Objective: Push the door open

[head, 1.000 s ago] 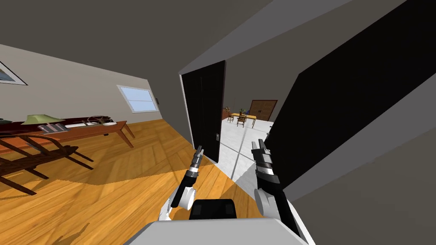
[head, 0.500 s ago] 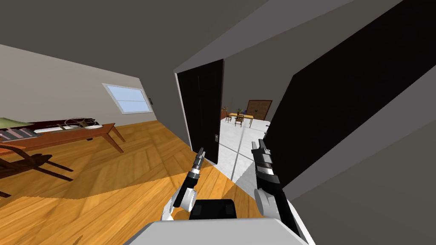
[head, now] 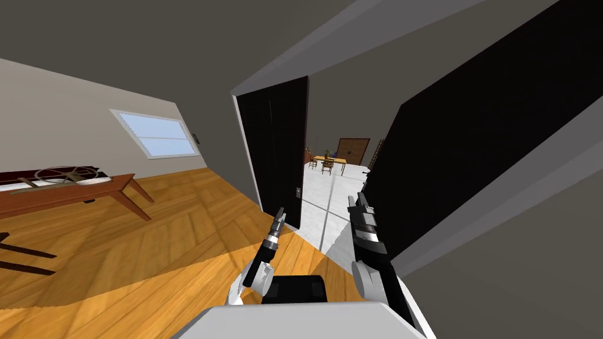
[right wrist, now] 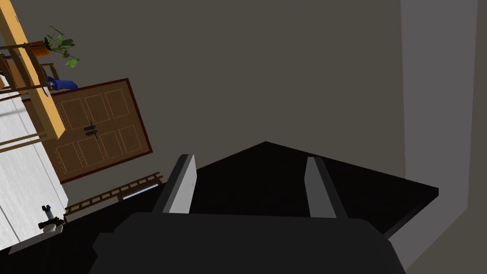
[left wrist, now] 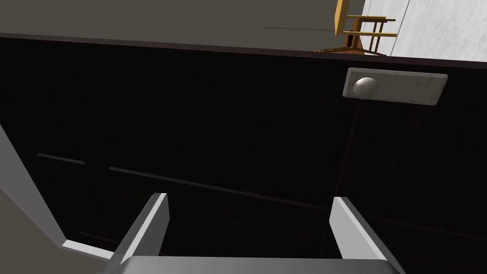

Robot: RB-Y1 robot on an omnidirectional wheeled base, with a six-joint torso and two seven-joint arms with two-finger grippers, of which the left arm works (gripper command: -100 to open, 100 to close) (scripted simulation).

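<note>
While turning toward the doorway, keeps the dark left door leaf [head: 274, 153] mid-frame in the head view, already ajar, its grey knob plate [left wrist: 394, 86] at the free edge. Faces a second dark leaf [head: 471, 147] across the gap, with a yellow table [head: 330, 159] beyond. Holds the left gripper [head: 281, 213] close before the panel near that free edge, fingers spread and empty; carries the right gripper [head: 355, 201] spread and empty too, beside the other leaf. Slides the window [head: 154, 134] and the long brown surface [head: 88, 189] leftward in frame: a turn of the base, not a swing of the door. Leaves the real push probably yet to come.
</note>
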